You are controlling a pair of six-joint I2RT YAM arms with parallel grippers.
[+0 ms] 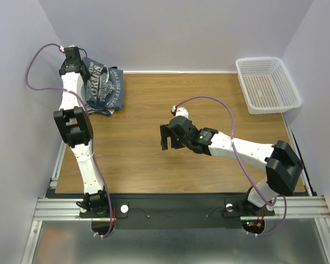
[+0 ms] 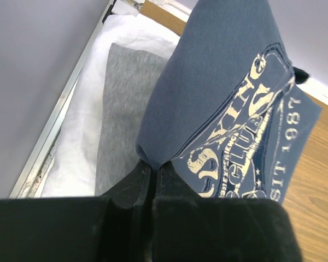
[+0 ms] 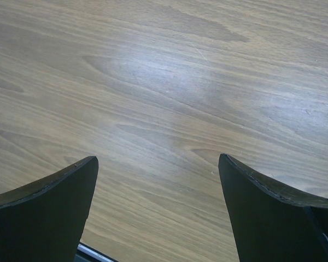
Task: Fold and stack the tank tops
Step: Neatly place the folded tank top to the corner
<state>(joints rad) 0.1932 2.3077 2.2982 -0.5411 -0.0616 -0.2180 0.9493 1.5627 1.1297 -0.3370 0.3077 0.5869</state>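
Observation:
The slate-blue tank top [image 1: 105, 88] with pale printed lettering lies bunched at the table's far left corner. In the left wrist view this slate-blue tank top [image 2: 229, 82] drapes over a light grey tank top [image 2: 126, 109] and a white one [image 2: 82, 131] underneath. My left gripper [image 2: 152, 169] is shut on a fold at the blue top's edge; from above, the left gripper [image 1: 76, 61] sits at the pile's left side. My right gripper [image 1: 168, 137] hovers over the middle of the table. In its own view the right gripper [image 3: 157, 158] is open, with only bare wood between the fingers.
A white perforated plastic basket [image 1: 267, 82] stands at the far right corner. The wooden table [image 1: 154, 99] is walled by grey panels at the back and on both sides. A metal rail [image 2: 60, 120] runs along the left edge beside the pile.

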